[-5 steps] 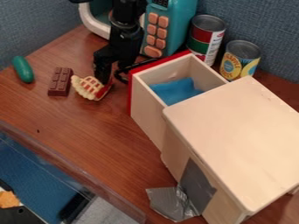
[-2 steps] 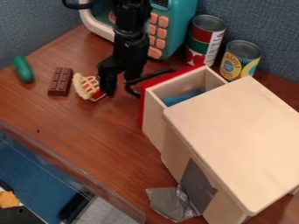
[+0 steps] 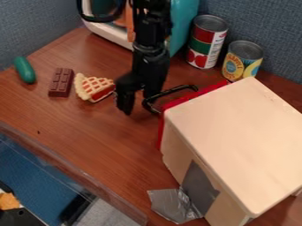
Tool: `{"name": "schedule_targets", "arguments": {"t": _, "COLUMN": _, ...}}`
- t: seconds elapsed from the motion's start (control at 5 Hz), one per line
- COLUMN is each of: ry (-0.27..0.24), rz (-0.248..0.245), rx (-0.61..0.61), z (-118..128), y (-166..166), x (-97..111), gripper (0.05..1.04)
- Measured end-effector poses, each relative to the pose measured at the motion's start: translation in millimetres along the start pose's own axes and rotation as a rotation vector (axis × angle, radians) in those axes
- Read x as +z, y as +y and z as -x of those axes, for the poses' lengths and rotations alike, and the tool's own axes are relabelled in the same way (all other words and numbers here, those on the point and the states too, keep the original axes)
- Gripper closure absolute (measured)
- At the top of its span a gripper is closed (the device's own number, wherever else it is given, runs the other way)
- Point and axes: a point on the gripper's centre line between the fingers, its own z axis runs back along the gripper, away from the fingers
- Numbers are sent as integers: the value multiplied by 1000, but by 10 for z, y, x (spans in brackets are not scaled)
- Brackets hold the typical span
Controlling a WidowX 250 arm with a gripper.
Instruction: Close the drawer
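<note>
The black gripper point(image 3: 137, 103) hangs over the table just left of the drawer's front, its tip beside the black handle point(image 3: 154, 101). How its fingers stand is hard to make out. The drawer's red front point(image 3: 161, 128) lies up against the wooden cabinet point(image 3: 236, 132), with none of the drawer's inside visible from above.
Left of the gripper lie a toy pie slice point(image 3: 93, 88), a chocolate bar point(image 3: 61, 82) and a green toy vegetable point(image 3: 24, 69). Two cans point(image 3: 207, 42) point(image 3: 242, 60) stand behind the cabinet. A teal toy microwave point(image 3: 182, 26) is at the back.
The gripper has moved right and toward the camera. The drawer has slid into the cabinet, and its blue contents have gone out of sight. The pie slice has turned slightly.
</note>
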Motion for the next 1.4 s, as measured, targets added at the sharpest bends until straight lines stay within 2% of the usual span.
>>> {"name": "schedule_targets", "arguments": {"t": 0.2, "ry": -88, "rz": 31, "rx": -14, "z": -128, "y": -16, "x": -1, "gripper": 82}}
{"name": "schedule_targets", "arguments": {"t": 0.4, "ry": -232, "rz": 72, "rx": -57, "z": -287, "y": -46, "x": 28, "gripper": 82}}
{"name": "schedule_targets", "arguments": {"t": 0.6, "ry": -327, "rz": 125, "rx": -69, "z": -274, "y": -94, "x": 35, "gripper": 82}}
{"name": "schedule_targets", "arguments": {"t": 0.8, "ry": -137, "rz": 84, "rx": 111, "z": 12, "y": -170, "x": 133, "gripper": 82}}
{"name": "schedule_targets", "arguments": {"t": 1.0, "ry": 141, "rz": -61, "rx": 393, "z": 422, "y": -369, "x": 347, "gripper": 83}}
{"name": "schedule_targets", "arguments": {"t": 1.2, "ry": 312, "rz": -115, "rx": 649, "z": 778, "y": -686, "x": 489, "gripper": 83}}
{"name": "schedule_targets", "arguments": {"t": 1.4, "ry": 337, "rz": -190, "rx": 915, "z": 1161, "y": -1103, "x": 796, "gripper": 83}}
